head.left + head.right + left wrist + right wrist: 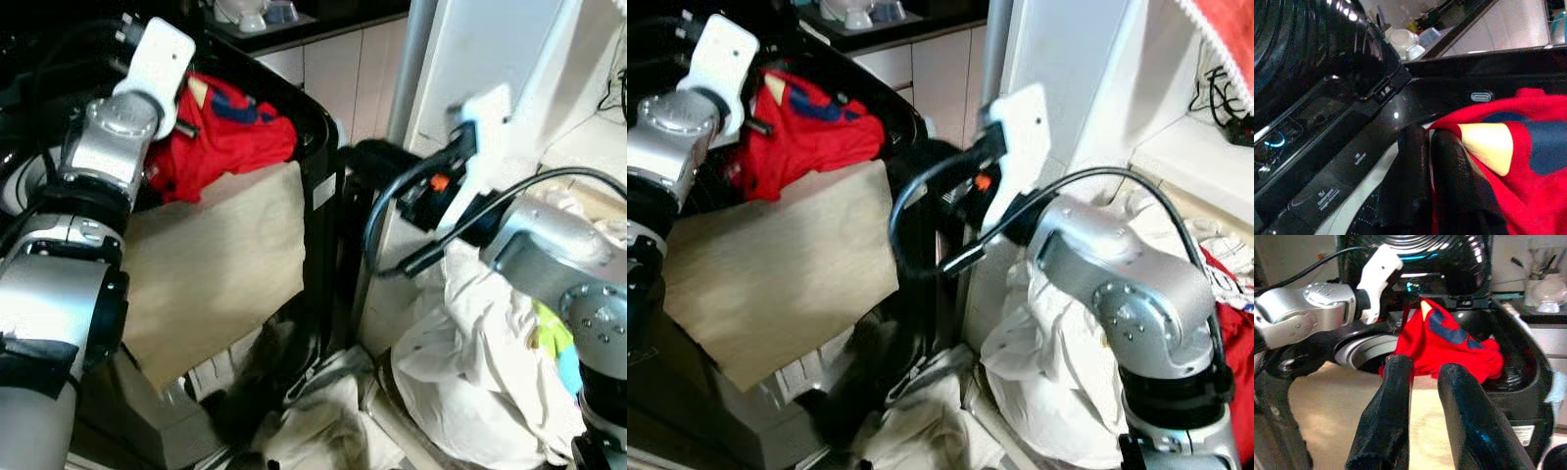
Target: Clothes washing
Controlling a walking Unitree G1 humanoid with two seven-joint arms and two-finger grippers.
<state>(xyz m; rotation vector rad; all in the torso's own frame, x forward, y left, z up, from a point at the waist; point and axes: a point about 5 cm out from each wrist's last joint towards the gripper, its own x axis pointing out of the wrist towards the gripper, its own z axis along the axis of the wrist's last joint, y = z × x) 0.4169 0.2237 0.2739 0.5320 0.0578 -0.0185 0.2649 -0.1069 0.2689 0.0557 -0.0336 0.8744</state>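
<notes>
While the left gripper [1427, 147] jaws pinch the red garment [220, 137] draped over the washing machine [318, 127] rim, its limp, light cloth favours a bunched fold; right gripper [1422, 382] jaws stand parted.

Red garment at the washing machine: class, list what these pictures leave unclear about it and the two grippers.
- Red garment: in the eye views its lower part is hidden under the beige cloth.
- Left gripper: in the left wrist view the fingers lie close against the garment; pinched fabric can't be confirmed.
- Washing machine drum: the garment and left arm hide the inside.
- Right gripper: fingers apart; the bases are cut off by the right wrist view's edge.
</notes>
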